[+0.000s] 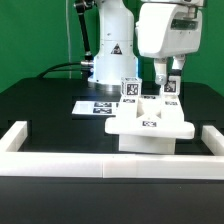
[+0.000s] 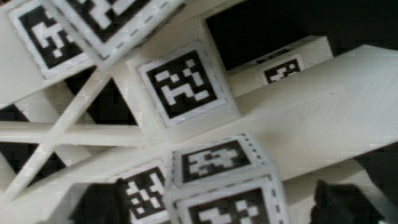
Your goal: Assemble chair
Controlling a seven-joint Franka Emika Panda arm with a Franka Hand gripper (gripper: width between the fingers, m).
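The chair (image 1: 150, 124) is a chunky white assembly with black-and-white tags, standing on the black table right of centre in the exterior view. Two tagged pieces rise from its top, one (image 1: 130, 88) on the exterior view's left and one (image 1: 170, 90) on its right. My gripper (image 1: 166, 84) has come down over the right one. In the wrist view my gripper (image 2: 222, 206) straddles tagged white pieces (image 2: 238, 204), with dark fingers (image 2: 93, 200) on either side. A thin dark gap shows beside the other finger (image 2: 343, 200), so the jaws stand open around the piece.
The marker board (image 1: 95, 105) lies flat behind the chair, toward the robot base (image 1: 110, 55). A low white border wall (image 1: 60, 160) runs along the front and up both sides of the table.
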